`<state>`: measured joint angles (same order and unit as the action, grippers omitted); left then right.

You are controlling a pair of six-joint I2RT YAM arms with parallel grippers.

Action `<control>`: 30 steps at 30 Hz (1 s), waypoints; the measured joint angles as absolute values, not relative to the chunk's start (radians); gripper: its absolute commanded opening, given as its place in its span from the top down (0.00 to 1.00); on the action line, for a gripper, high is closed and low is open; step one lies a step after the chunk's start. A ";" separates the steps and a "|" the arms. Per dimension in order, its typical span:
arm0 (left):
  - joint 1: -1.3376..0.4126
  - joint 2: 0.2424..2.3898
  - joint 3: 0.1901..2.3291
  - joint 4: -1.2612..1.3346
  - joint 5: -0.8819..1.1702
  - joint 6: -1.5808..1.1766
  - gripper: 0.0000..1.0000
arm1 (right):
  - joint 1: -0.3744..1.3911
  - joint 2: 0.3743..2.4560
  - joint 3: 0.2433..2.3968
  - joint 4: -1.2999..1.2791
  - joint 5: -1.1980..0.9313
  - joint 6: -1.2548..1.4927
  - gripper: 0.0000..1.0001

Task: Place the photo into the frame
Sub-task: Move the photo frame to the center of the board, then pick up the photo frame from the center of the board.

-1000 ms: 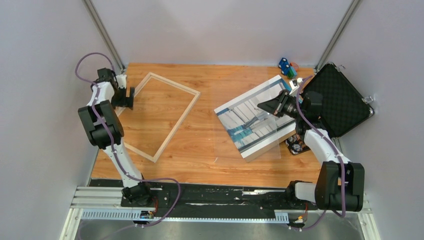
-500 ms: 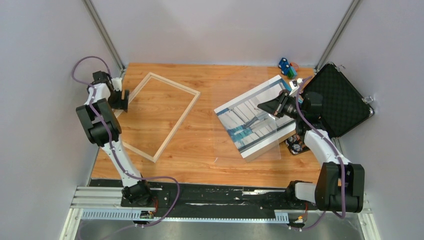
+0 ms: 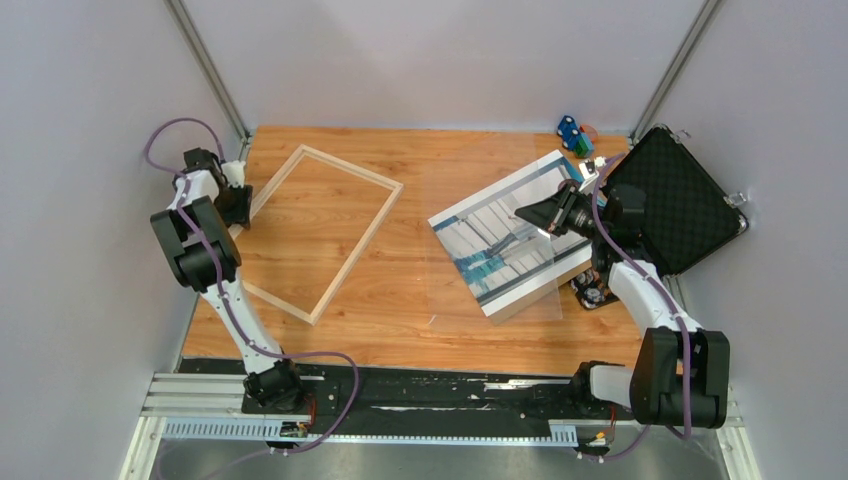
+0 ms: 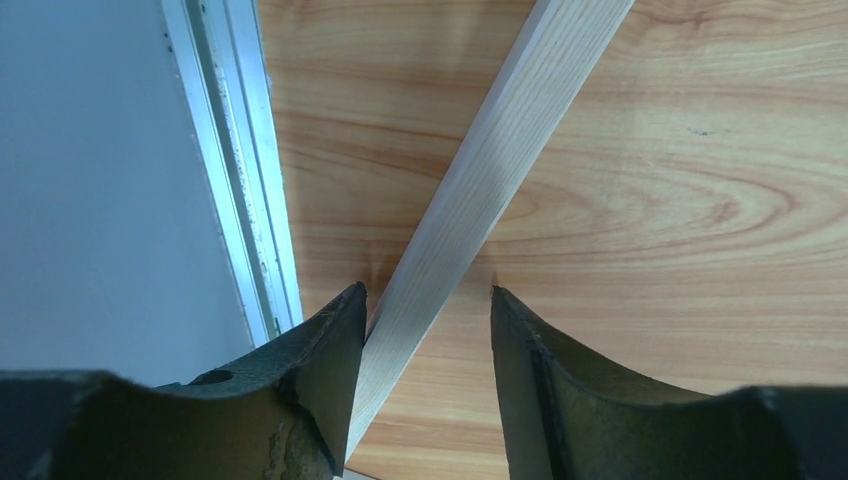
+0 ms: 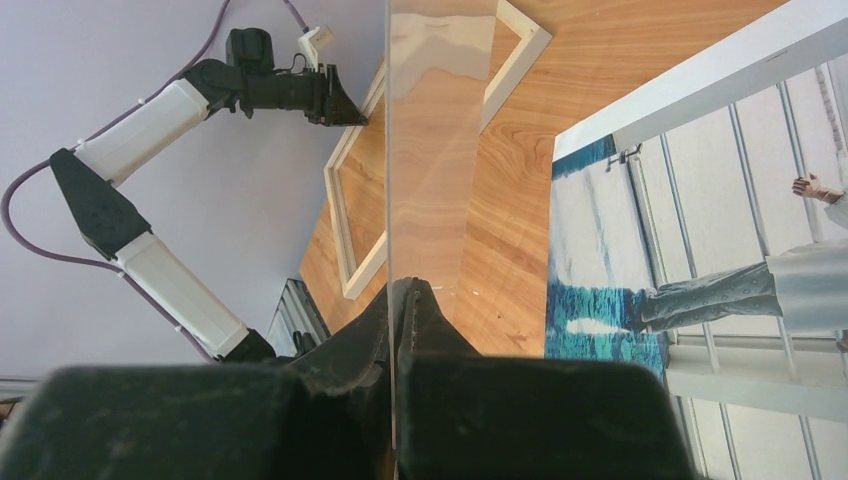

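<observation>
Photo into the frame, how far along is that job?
Nothing is done yet: the frame lies empty, the photo apart from it on the table. In hand: the left end effector straddles a frame rail, jaws open; the right end effector is shut on a clear sheet. Left: getting the photo into the frame.

No legible text, label, brand, number or sign found in any view. The photo [image 3: 480, 250] — right of centre in the top view — shows imagery only. The small coloured objects [image 3: 572, 133] at the upper right are too small for any marking to be read.
</observation>
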<state>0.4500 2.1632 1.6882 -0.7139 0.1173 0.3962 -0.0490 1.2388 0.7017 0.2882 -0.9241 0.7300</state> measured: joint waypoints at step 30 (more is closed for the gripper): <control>0.405 1.825 1.175 -0.662 0.355 0.283 1.00 | -0.028 1.327 0.823 0.355 -0.929 0.897 1.00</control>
